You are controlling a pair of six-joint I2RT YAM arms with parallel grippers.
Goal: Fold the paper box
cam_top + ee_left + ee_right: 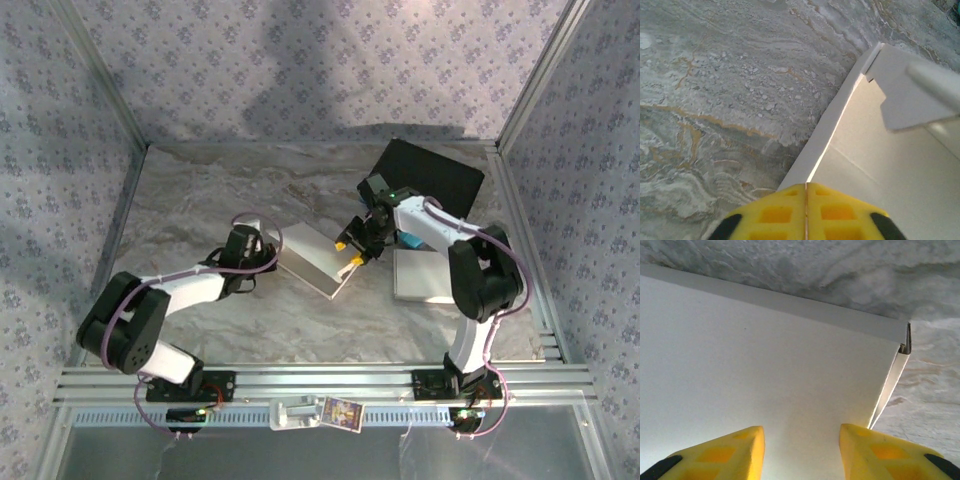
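The white paper box (315, 258) lies half-formed in the middle of the marble table, its side walls folded up. My left gripper (268, 252) sits at the box's left wall. In the left wrist view its yellow fingers (775, 215) are pressed together at the gripper tip (806, 186), with the upright wall edge (832, 135) running straight into their seam. A raised flap (910, 95) stands at the far corner. My right gripper (348, 252) hovers over the box's right side. It stands open (801, 432) above the flat white panel (765, 360), with nothing between its fingers.
A black sheet (430, 175) lies at the back right. A flat white sheet (420, 278) and a small teal object (410, 240) lie under the right arm. Metal frame posts and patterned walls enclose the table, and a slotted rail (320, 385) runs along the near edge.
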